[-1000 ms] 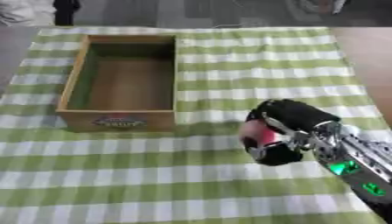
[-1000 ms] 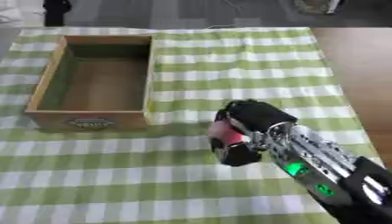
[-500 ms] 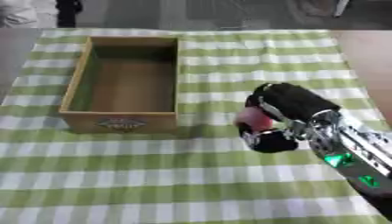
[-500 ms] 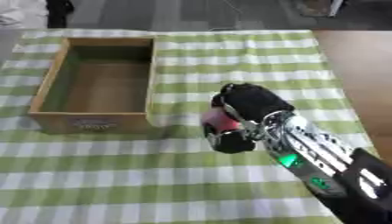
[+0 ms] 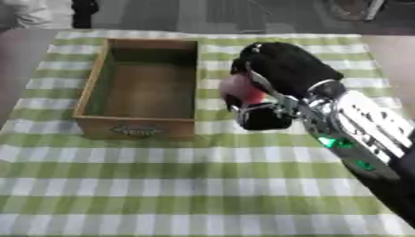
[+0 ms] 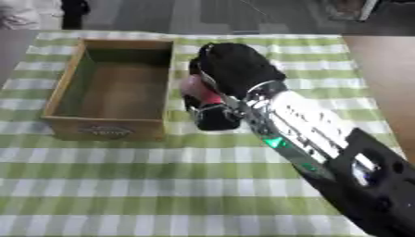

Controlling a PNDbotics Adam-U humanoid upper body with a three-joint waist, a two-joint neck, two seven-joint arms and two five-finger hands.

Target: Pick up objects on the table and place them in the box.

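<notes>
Beside the box (image 5: 142, 88), right hand (image 5: 272, 85) is curled round a pink thing (image 5: 242, 89), held above the cloth (image 5: 203, 176) just right of the box wall. Box looks empty; carry not finished, drop remaining. Left hand not visible.

Your right robot hand (image 5: 272, 88) mostly hides the pinkish-red object (image 5: 241, 89); can't identify it. Box (image 5: 138, 88) label too blurred to read.
</notes>
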